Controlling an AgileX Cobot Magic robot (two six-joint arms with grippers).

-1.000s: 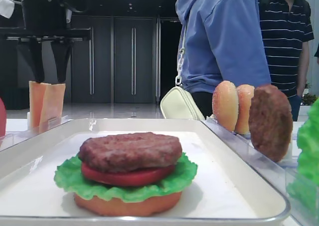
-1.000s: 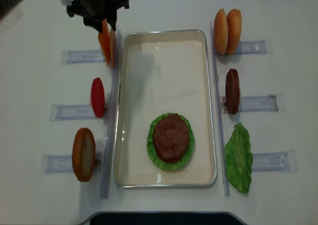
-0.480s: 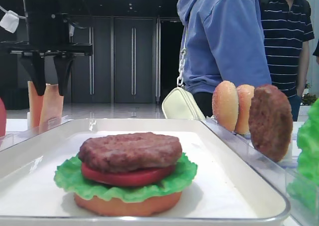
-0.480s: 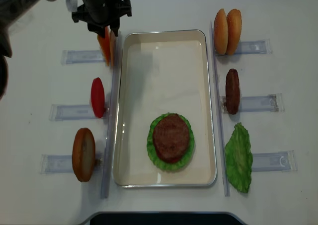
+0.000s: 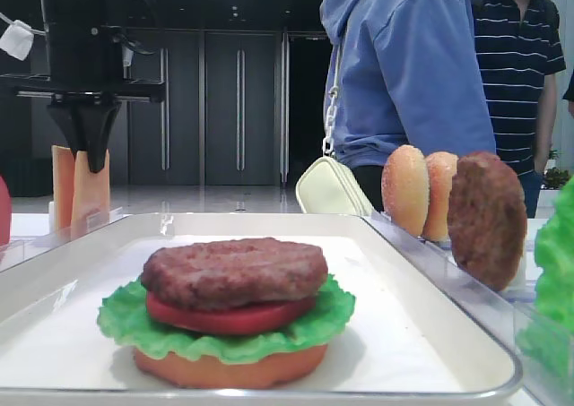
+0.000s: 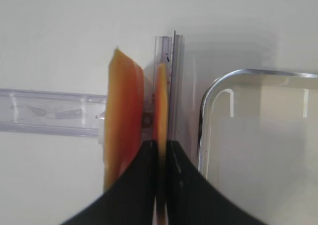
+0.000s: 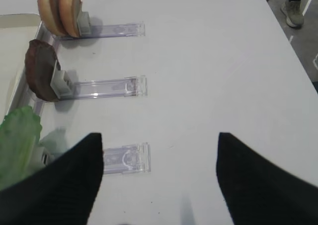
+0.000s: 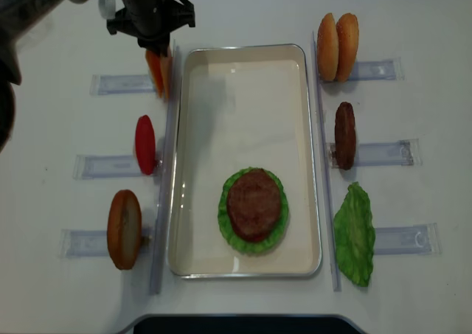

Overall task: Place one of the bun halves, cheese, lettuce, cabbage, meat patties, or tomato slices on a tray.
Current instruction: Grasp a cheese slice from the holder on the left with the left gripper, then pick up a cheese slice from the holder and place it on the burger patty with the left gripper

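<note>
Two orange-yellow cheese slices (image 6: 124,115) stand upright in a clear holder (image 6: 49,118) just left of the white tray (image 8: 243,54). My left gripper (image 6: 160,146) is shut on the thin cheese slice (image 6: 160,98) nearest the tray, pinching its top edge from above; the same gripper (image 8: 158,50) shows at the tray's far left corner. On the tray sits a stack of flat bun, lettuce, tomato and meat patty (image 8: 254,205). My right gripper (image 7: 159,180) hangs open over bare table by the lettuce holder (image 7: 124,159).
Left of the tray a tomato slice (image 8: 145,144) and a bun half (image 8: 124,228) stand in holders. On the right are two bun halves (image 8: 337,46), a patty (image 8: 344,135) and lettuce (image 8: 355,233). Two people (image 5: 404,65) stand behind the table.
The left gripper came down over the cheese slices with open fingers, then closed them on the slice nearest the tray. Nothing on the tray moved.
</note>
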